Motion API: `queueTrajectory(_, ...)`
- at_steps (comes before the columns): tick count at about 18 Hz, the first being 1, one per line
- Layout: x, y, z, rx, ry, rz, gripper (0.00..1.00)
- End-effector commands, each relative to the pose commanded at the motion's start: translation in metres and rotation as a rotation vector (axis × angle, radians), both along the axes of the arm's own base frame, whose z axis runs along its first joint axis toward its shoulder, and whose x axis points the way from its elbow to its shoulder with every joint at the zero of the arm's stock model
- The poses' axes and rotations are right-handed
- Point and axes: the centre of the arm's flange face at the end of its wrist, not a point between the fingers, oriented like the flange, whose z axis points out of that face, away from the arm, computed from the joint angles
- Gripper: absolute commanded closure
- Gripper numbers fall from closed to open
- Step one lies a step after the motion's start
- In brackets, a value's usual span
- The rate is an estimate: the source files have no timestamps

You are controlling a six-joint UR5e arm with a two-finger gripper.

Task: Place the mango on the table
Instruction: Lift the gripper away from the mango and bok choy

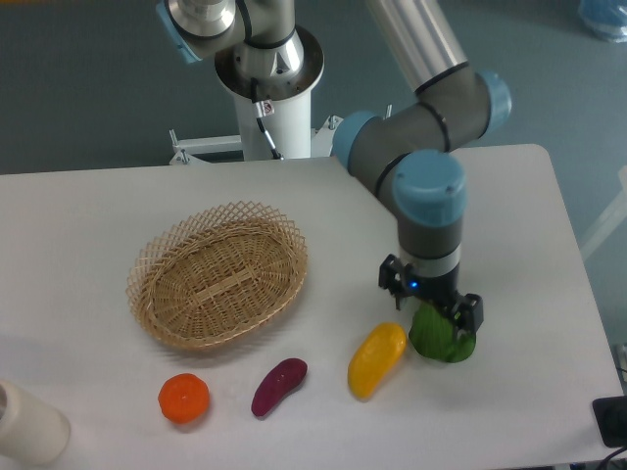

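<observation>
**Mango on the tabletop, gripper down over a green object beside it**

Fixed camera view: The mango point(376, 359) lies on the white table point(88, 211), in the front right part of the surface. It is a glossy yellow, elongated fruit, tilted so that its upper end points toward the back right and its lower, slightly more orange end toward the front left. Nothing grips it.

Just to the right of the mango, touching or nearly touching its upper end, sits a round green object point(443, 338); what kind of fruit or vegetable it is cannot be told. The gripper point(432, 305) stands directly over this green object, pointing straight down from the arm's grey and blue wrist. Its dark fingers sit at the top of the green piece, spread apart, not pinched on it.

To the left of the mango, well apart from it, a dark purple eggplant-like piece point(278, 386) lies at a slant, and farther left a round orange fruit point(184, 399) rests on the table. Behind these, an oval woven wicker basket point(217, 275) sits with nothing inside it. At the front left corner, a cream-coloured cylinder point(27, 426) is partly cut off by the frame edge.
</observation>
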Motion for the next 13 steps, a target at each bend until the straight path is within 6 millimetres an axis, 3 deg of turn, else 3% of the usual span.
queueTrajectory(7, -0.021, -0.027, 0.005, -0.016, 0.007, 0.007, 0.00)
queueTrajectory(13, -0.039, -0.066, 0.011, -0.072, -0.022, -0.137, 0.00)
